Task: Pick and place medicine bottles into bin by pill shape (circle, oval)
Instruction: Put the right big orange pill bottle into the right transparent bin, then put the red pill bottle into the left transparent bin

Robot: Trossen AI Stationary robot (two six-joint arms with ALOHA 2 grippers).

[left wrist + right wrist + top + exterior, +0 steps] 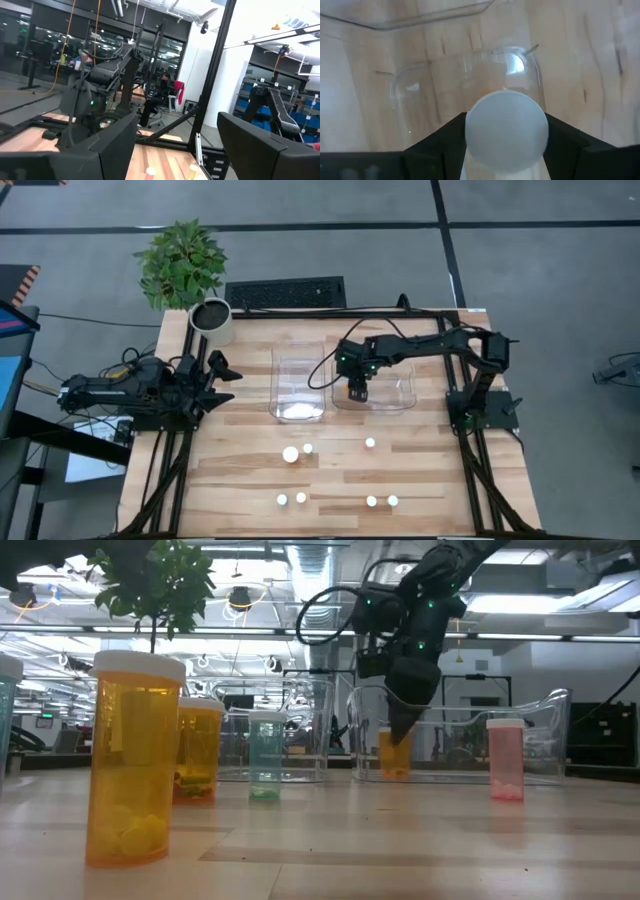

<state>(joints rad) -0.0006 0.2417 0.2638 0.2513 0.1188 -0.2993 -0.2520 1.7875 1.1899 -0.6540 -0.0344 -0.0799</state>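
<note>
Your right arm reaches down into right clear bin (385,392); right gripper (357,391) clamps white-capped amber bottle (505,131). Left gripper (222,373) wide open, empty.

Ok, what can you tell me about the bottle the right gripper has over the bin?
The bottle is small, with an amber see-through body and a round white cap. It stands upright, clamped at the cap between the right gripper's two dark fingers, lowered inside the clear bin on the right. Whether its base touches the bin floor is unclear.
</note>
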